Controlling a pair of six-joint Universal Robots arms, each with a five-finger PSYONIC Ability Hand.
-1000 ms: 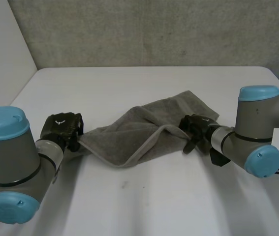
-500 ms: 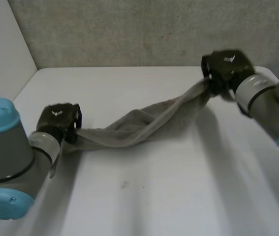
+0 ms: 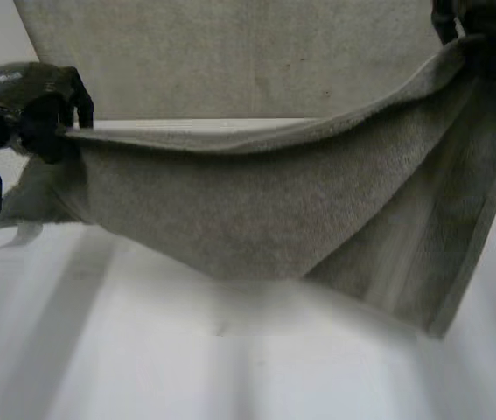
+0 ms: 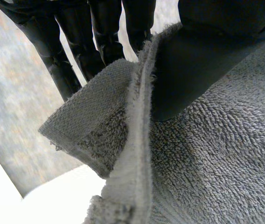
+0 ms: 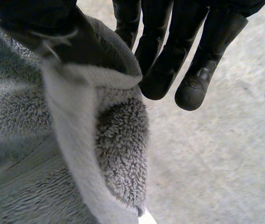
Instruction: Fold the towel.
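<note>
At the upper left the left robot hand [image 3: 33, 122] pinches 1 corner of the grey towel [image 3: 256, 210], which hangs stretched across the middle of the frame over the white tabletop [image 3: 143, 367], its other top corner clamped in the right robot hand [image 3: 488, 35] at the upper right.

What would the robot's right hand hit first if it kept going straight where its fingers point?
Probably the rough grey wall: nothing else shows beyond the fingertips of the right hand, which pinches a corner of the grey terry towel. How far off that wall lies is unclear.
</note>
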